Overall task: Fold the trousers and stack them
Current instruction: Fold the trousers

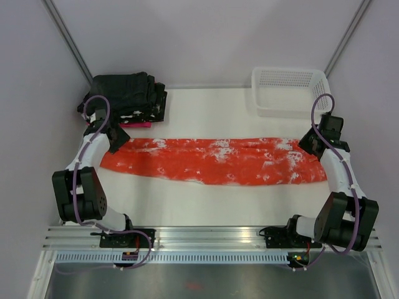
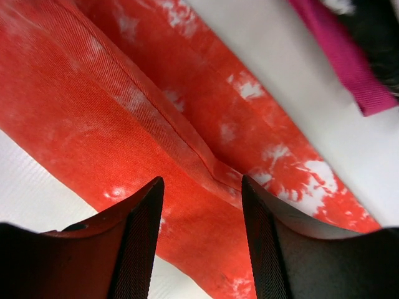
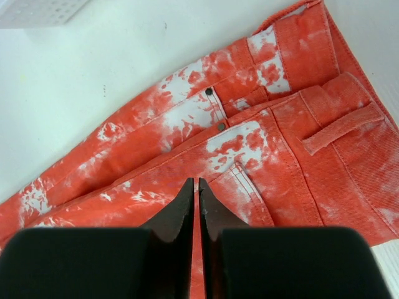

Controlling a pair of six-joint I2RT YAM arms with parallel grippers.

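Orange-red soft-fabric trousers (image 1: 215,161) splotched with white lie flat across the middle of the white table (image 1: 206,205). Their long axis runs straight from 9 o'clock to 3 o'clock, with waistband and pockets at the 3 o'clock end and leg hems at 9. They look laid leg on leg, so I'd judge the lengthwise fold done and the end-to-end fold due next.

The left gripper (image 2: 202,187) hangs over the hem end with its two black fingers spread apart, straddling a raised seam and gripping nothing. The right gripper (image 3: 193,184) hovers over the pocket area near the waistband, fingers pressed together with no cloth between them as far as I can see. Each arm is nearest its own end — hems to the left, waist to the right.

At 11 o'clock sits a stack of black folded garments (image 1: 128,93), a pink folded cloth (image 1: 136,124) showing at its near edge, just beyond the hems — likely the stacking spot. A white perforated plastic basket (image 1: 290,90) stands at 1 o'clock, apart from the trousers.
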